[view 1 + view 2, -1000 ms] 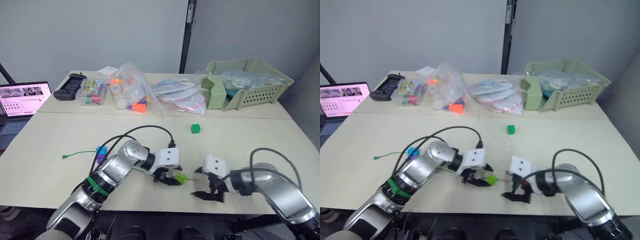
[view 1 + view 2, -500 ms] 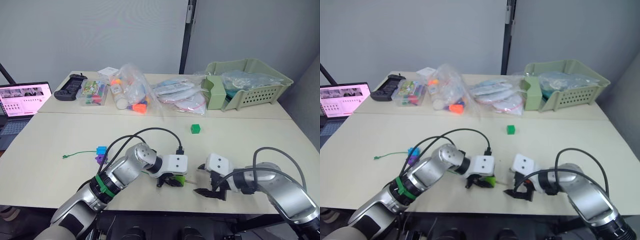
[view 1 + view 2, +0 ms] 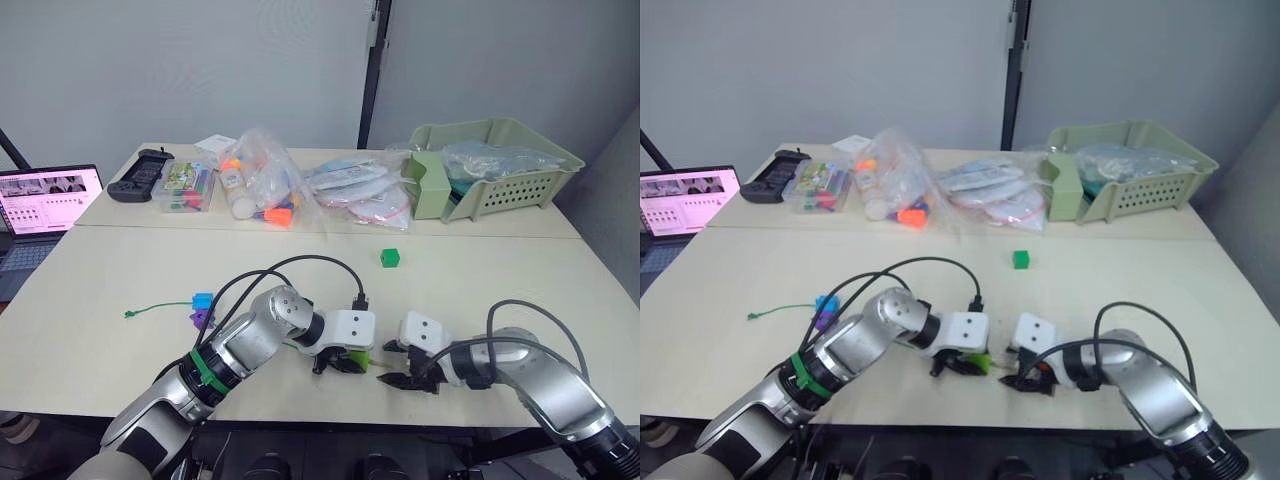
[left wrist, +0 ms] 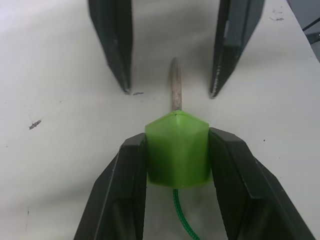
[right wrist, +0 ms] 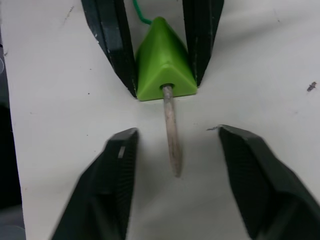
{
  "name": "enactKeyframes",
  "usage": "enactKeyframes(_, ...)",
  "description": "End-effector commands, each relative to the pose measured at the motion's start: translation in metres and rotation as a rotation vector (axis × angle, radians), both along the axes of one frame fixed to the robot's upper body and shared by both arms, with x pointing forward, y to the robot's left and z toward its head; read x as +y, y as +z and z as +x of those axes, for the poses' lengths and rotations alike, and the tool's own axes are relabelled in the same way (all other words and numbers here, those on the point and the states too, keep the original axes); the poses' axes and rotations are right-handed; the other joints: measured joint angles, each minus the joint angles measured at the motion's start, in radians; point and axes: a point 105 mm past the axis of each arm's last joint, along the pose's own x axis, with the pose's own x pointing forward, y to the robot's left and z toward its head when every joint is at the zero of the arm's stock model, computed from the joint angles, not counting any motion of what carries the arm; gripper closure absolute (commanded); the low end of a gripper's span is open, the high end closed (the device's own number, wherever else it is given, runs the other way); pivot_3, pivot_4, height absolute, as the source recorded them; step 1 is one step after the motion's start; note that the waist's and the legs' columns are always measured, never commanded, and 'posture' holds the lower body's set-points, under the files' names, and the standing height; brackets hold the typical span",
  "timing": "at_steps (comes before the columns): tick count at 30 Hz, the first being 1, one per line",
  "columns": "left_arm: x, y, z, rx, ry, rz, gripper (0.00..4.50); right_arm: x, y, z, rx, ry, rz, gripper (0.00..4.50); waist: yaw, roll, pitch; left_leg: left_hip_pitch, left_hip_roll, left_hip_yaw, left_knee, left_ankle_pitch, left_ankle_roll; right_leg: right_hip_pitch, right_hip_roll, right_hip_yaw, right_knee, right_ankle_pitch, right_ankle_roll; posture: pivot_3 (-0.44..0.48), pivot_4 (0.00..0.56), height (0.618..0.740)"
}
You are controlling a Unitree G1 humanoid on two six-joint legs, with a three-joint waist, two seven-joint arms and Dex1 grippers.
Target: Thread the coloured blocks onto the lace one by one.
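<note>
A light green triangular block (image 4: 177, 155) is pinched in my shut left gripper (image 3: 345, 362), low over the table near its front edge. The lace's pale stiff tip (image 5: 171, 135) pokes out through the block's hole. Its green string (image 3: 160, 306) trails back left across the table to a knot. My right gripper (image 3: 388, 362) is open, with one finger on each side of the tip and not touching it. A blue block (image 3: 203, 299) and a purple block (image 3: 200, 318) sit on the string beside my left forearm. A loose green cube (image 3: 390, 257) lies mid-table.
Along the back stand a black controller (image 3: 140, 172), a clear box of pens (image 3: 188, 185), plastic bags and a green basket (image 3: 500, 165). An open laptop (image 3: 40, 205) sits at the far left.
My left gripper moved rightward onto the green block and closed on it, then held still. My right gripper slid left until its open fingers straddle the lace tip.
</note>
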Motion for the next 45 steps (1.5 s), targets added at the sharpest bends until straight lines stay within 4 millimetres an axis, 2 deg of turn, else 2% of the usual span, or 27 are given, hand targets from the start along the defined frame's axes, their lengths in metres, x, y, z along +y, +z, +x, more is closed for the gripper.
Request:
enactKeyframes(1, 0.011, -0.013, 0.004, 0.015, 0.032, 0.066, 3.19, -0.009, -0.007, 0.003, -0.01, -0.014, -0.045, 3.14, 0.0, 0.0, 0.0, 0.002, 0.0, 0.0, 0.0, 0.0, 0.0, 0.002, 0.0, 0.0, 0.0, 0.0, 0.0, 0.0, 0.15, 0.74)
enactKeyframes(5, 0.015, -0.013, 0.005, 0.015, 0.041, 0.071, 3.19, -0.011, -0.009, 0.003, -0.007, -0.01, -0.046, 4.48, -0.003, 0.0, 0.0, 0.004, 0.0, 0.0, 0.0, 0.0, 0.0, 0.005, 0.0, 0.0, 0.0, -0.001, 0.002, 0.0, 0.15, 0.74)
enactKeyframes(12, 0.025, -0.011, 0.007, 0.028, 0.07, 0.067, 3.19, -0.008, -0.005, 0.007, -0.032, 0.0, -0.039, 4.5, -0.005, 0.0, 0.0, 0.005, 0.001, 0.0, 0.0, 0.0, 0.0, 0.005, 0.0, 0.0, 0.0, -0.003, 0.004, 0.0, 0.15, 0.74)
enactKeyframes(16, 0.077, -0.007, 0.018, 0.01, 0.153, 0.132, 3.19, -0.004, 0.005, 0.01, -0.065, 0.027, -0.041, 4.5, -0.021, 0.0, 0.0, 0.005, 0.002, -0.001, -0.002, 0.0, 0.0, 0.004, 0.001, 0.001, 0.0, -0.002, 0.004, 0.0, 0.15, 0.74)
enactKeyframes(19, 0.1, -0.005, 0.021, -0.006, 0.185, 0.166, 3.19, -0.003, 0.009, 0.011, -0.076, 0.036, -0.043, 4.5, -0.029, 0.0, 0.0, 0.009, 0.005, -0.002, -0.006, 0.0, 0.0, 0.005, 0.003, 0.002, 0.0, -0.001, -0.001, 0.0, 0.15, 0.74)
enactKeyframes(24, 0.156, -0.003, 0.018, -0.004, 0.244, 0.226, 3.19, 0.002, 0.019, 0.012, -0.101, 0.061, -0.04, 4.5, -0.034, 0.0, 0.0, 0.01, 0.006, -0.001, -0.008, 0.0, 0.0, 0.004, 0.003, 0.002, 0.0, -0.001, -0.001, 0.0, 0.15, 0.74)
enactKeyframes(30, 0.198, -0.009, 0.012, 0.019, 0.262, 0.291, 3.19, 0.004, 0.021, 0.007, -0.103, 0.093, -0.038, 4.5, -0.032, 0.0, 0.0, 0.012, 0.01, 0.001, -0.011, 0.0, 0.0, 0.004, 0.004, 0.002, 0.0, -0.003, -0.004, 0.0, 0.15, 0.74)
enactKeyframes(39, 0.265, -0.015, 0.018, -0.007, 0.344, 0.407, 3.19, 0.004, 0.021, 0.002, -0.103, 0.123, -0.05, 4.5, -0.034, 0.004, -0.002, 0.016, 0.013, 0.004, -0.013, 0.0, 0.0, 0.005, 0.008, 0.002, 0.0, -0.006, -0.003, 0.0, 0.15, 0.74)
enactKeyframes(42, 0.271, -0.015, 0.019, -0.018, 0.333, 0.419, 3.19, 0.004, 0.022, 0.002, -0.105, 0.127, -0.049, 4.5, -0.034, 0.006, -0.003, 0.017, 0.017, 0.006, -0.013, 0.0, 0.0, 0.005, 0.015, 0.003, 0.001, -0.007, -0.004, 0.0, 0.15, 0.74)
enactKeyframes(45, 0.252, -0.006, 0.023, -0.034, 0.319, 0.326, 3.19, 0.006, 0.021, 0.003, -0.106, 0.13, -0.047, 4.5, -0.033, 0.009, -0.005, 0.018, 0.018, 0.006, -0.014, 0.0, 0.0, 0.004, 0.016, 0.003, 0.002, -0.008, -0.006, 0.0, 0.15, 0.74)
